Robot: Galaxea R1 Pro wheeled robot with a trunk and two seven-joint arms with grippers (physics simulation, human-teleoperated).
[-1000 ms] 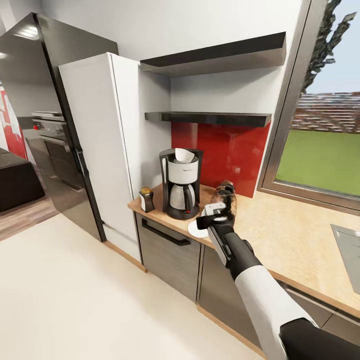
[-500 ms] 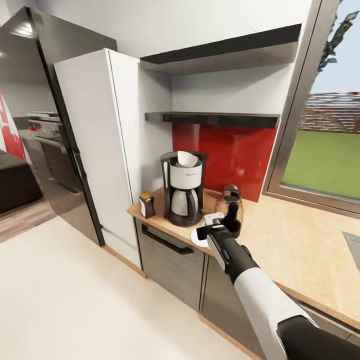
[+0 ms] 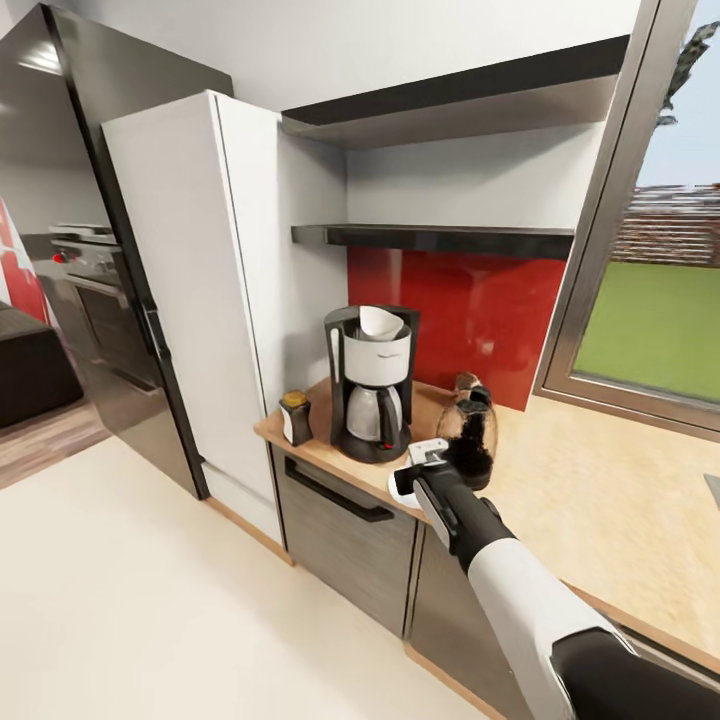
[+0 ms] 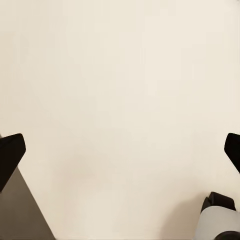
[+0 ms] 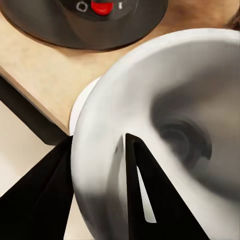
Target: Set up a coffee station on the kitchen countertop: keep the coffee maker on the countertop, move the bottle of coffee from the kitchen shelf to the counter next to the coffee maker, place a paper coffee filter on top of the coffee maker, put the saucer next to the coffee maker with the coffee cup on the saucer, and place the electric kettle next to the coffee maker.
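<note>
The black and white coffee maker (image 3: 370,385) stands on the wooden countertop (image 3: 560,500) with a white paper filter (image 3: 380,322) in its top. The small bottle of coffee (image 3: 294,417) is to its left and the dark glass kettle (image 3: 470,432) to its right. My right gripper (image 3: 428,465) is shut on the rim of the white coffee cup (image 5: 165,125), one finger inside and one outside. The cup hangs over the white saucer (image 5: 81,106) at the counter's front edge, just in front of the coffee maker's base (image 5: 95,22). My left gripper (image 4: 122,150) is open above the bare floor.
A tall white cabinet (image 3: 200,300) and a dark fridge (image 3: 100,200) stand left of the counter. Two dark shelves (image 3: 430,237) hang above the red backsplash. A window (image 3: 650,300) is at the right. Pale floor (image 3: 150,600) lies in front of the cabinets.
The head view has shifted a little, so the camera moved. My right gripper still holds the cup over the saucer and sits slightly lower against the coffee maker.
</note>
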